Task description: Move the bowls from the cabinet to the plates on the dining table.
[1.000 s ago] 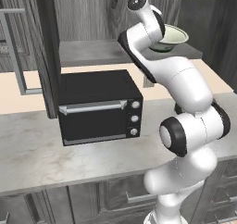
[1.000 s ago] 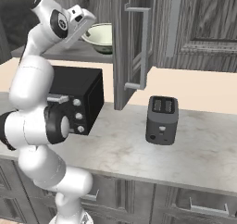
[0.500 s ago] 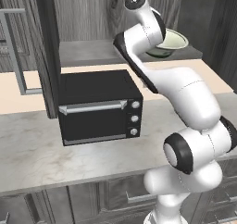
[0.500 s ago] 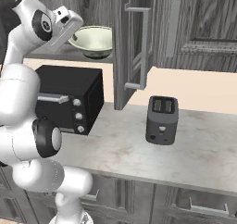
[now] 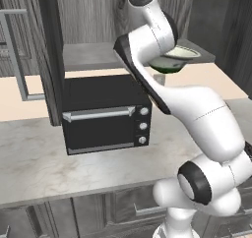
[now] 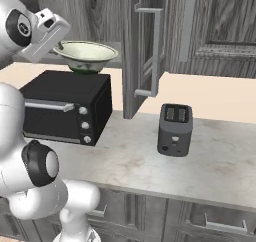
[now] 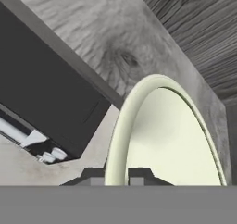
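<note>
The robot's gripper [image 6: 61, 45] is pinched tight on the rim of the pale cream-green bowl [image 6: 86, 54] — one finger inside the rim and one outside, as the hand view shows [image 7: 126, 176]. The bowl hangs level in the air, just in front of the open cabinet [image 5: 88, 55] and a little above the black toaster oven [image 5: 106, 113].

A second ago the bowl sat farther back, close to the cabinet shelf. Now it has come forward and out, past the shelf edge, and the arm has swung and bent lower to carry it. The claw has stayed shut the whole time, so the bowl has not slipped.

That means the first bowl is lifted out and free — the picking-up part looks done for this one. The next part, most likely, is to carry it away to a plate on the dining table. The open cabinet door [image 6: 135, 51] stands just beside the bowl, so a wide swing to that side could bump it. The small dark toaster [image 6: 174, 130] sits on the counter [image 6: 215, 171], well apart from the bowl.
</note>
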You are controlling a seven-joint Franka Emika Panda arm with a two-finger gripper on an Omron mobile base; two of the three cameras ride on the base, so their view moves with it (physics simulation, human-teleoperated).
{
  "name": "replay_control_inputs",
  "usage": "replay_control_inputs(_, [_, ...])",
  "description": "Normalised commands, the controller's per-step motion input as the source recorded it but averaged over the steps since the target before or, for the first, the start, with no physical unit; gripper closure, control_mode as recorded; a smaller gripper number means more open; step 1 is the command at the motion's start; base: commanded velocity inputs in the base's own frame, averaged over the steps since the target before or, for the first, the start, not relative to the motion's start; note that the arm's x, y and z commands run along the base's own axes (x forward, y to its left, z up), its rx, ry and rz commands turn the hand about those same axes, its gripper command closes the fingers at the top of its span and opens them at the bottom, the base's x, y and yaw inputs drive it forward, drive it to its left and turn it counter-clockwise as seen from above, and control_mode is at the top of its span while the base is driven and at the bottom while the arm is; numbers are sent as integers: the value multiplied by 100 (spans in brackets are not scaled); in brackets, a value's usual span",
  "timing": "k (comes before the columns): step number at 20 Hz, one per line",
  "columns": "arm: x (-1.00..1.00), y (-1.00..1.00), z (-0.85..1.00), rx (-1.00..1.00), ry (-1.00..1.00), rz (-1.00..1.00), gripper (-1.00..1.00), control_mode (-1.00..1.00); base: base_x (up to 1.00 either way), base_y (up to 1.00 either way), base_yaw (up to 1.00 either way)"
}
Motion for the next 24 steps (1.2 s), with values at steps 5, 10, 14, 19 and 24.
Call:
replay_control_inputs(5, [-74,6,0,0,2,5,100,-100,0,0,0])
replay_control_inputs(10, [-63,1,-1,-6,0,6,100,-100,0,0,0])
replay_control_inputs(14, [-50,0,-12,-12,0,9,100,-100,0,0,0])
replay_control_inputs(19, [-38,0,-41,-9,-2,10,100,-100,0,0,0])
replay_control_inputs(24, [-15,0,-35,-1,-10,5,100,-100,0,0,0])
